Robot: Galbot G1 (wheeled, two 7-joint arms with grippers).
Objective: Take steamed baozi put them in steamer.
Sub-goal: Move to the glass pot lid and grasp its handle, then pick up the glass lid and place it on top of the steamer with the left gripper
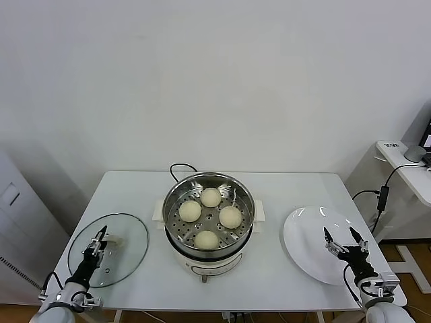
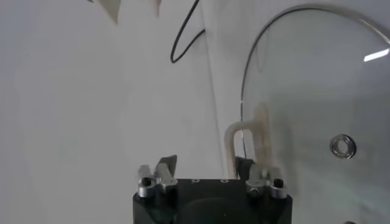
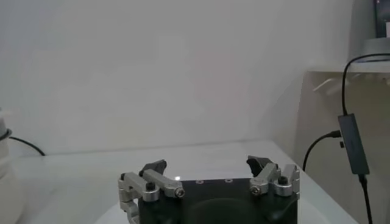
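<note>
**All four buns in the pot, left claw at the lid handle**

The white worktop [image 1: 135, 188] carries three big things in a row. At its centre stands the steamer [image 1: 209, 232], steel pot on a white base, cord trailing off at twelve o'clock. All four steamed baozi [image 1: 211, 197] sit on its perforated tray, at roughly twelve, three, six and nine o'clock, spaced apart. By this the loading looks finished.

At nine o'clock from the steamer lies the glass lid [image 1: 128, 232], flat on the worktop. At three o'clock lies the white plate [image 1: 306, 235], with no buns on it.

The left claw [image 1: 97, 245] is low over the lid, at the cream handle [image 2: 244, 143]. In the left wrist view its jaws stand on either side of the handle, partly drawn in; I cannot tell whether they have it gripped yet.

The right claw [image 1: 343, 241] hangs over the plate, jaws spread wide, holding nothing.

Risks, as I judge them: the handle sits nearer one jaw than the other, so an off-centre pinch could let the lid twist or slip when lifted. A tilted lid could catch the steamer rim or press the buns. The cord behind looks safely out of the path.
</note>
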